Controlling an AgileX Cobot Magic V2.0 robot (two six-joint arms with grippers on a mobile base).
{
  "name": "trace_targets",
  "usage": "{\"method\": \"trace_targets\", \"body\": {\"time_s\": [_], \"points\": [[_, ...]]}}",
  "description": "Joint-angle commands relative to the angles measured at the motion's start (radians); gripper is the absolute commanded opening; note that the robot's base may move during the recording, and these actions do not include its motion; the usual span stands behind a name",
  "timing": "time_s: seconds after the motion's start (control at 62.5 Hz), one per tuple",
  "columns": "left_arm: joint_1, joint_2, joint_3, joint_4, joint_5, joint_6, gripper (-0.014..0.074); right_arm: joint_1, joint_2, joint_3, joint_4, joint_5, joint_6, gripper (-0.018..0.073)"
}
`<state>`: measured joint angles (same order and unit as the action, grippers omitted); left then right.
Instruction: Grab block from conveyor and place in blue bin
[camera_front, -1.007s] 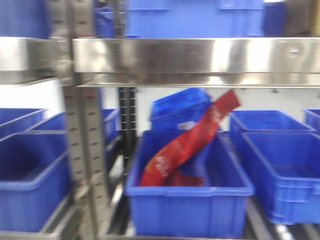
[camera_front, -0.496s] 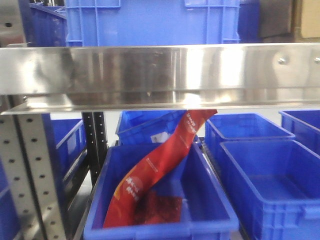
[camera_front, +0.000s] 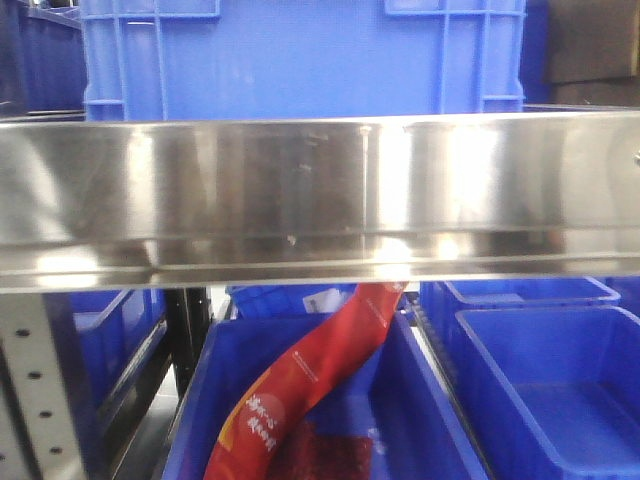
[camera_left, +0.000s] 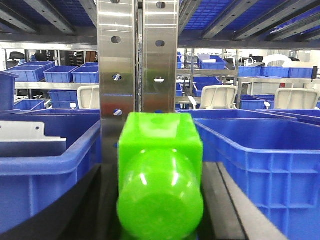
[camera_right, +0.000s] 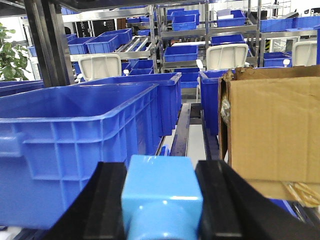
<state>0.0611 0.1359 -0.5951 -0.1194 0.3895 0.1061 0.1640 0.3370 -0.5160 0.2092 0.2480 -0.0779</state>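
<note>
A bright green block (camera_left: 160, 145) fills the lower middle of the left wrist view, and my left gripper (camera_left: 160, 200) is shut on it, its dark fingers (camera_left: 227, 200) pressed against both sides. In the right wrist view my right gripper (camera_right: 162, 200) is shut on a light blue block (camera_right: 162, 180) between black fingers (camera_right: 107, 200). Blue bins flank the left gripper (camera_left: 260, 150), and one large blue bin (camera_right: 75, 135) stands left of the right gripper. The conveyor is out of view.
A steel shelf beam (camera_front: 320, 190) spans the front view, with a blue crate (camera_front: 300, 50) on top. Below it a blue bin (camera_front: 425, 400) holds a red packet (camera_front: 300, 380). A steel upright (camera_left: 137, 55) stands ahead of the left gripper. A cardboard box (camera_right: 272, 125) is at the right.
The front view has shifted: the shelf beam now sits lower and larger in the frame, and the bin with the red packet has dropped toward the bottom edge.
</note>
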Motion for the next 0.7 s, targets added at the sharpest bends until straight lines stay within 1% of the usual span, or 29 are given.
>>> {"method": "trace_targets", "body": {"time_s": [0.0, 0.688], "points": [[-0.005, -0.004, -0.007, -0.006, -0.019, -0.002, -0.0111, 0.001, -0.003, -0.011, -0.004, -0.024, -0.002, -0.0155], [-0.007, -0.004, -0.007, -0.006, -0.019, -0.002, -0.0111, 0.001, -0.003, -0.011, -0.004, -0.024, -0.002, -0.0155]]}}
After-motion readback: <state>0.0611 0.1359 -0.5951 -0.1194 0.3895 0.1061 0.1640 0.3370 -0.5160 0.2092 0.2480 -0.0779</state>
